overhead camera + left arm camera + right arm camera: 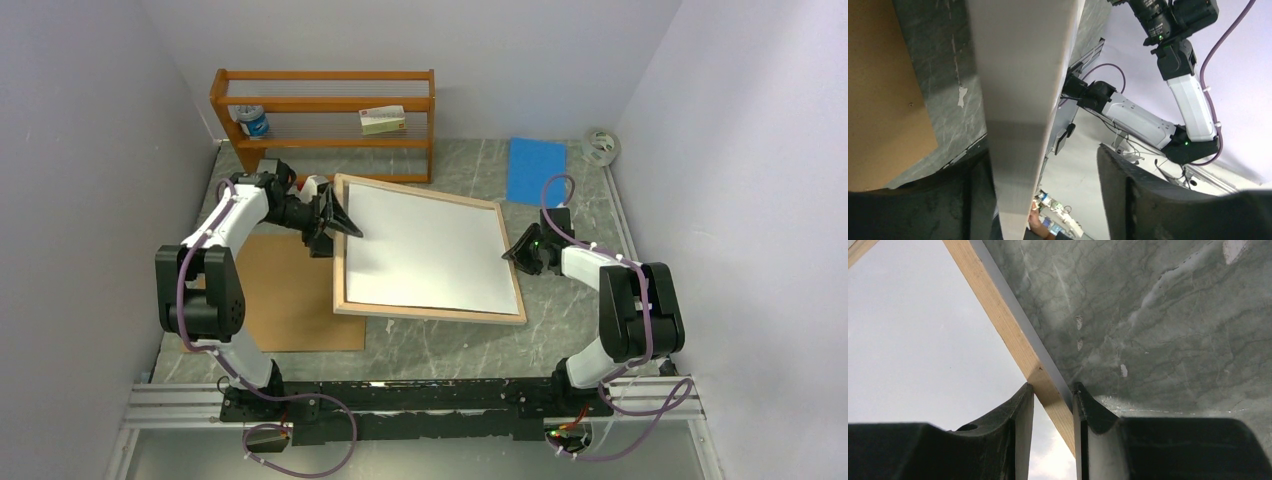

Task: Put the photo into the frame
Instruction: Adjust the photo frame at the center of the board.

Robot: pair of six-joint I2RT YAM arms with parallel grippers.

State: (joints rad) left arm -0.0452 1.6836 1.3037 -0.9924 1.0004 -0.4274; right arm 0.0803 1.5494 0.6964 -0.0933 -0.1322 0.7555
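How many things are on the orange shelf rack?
2. A blue and white container at the left end and a pale box toward the right, both on one shelf of the orange rack. Its rails may hide more.

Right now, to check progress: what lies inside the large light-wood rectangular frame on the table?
A large white rectangular sheet, the photo lying reverse up, fills the frame. Its printed face and whatever lies beneath are covered, so unseen.
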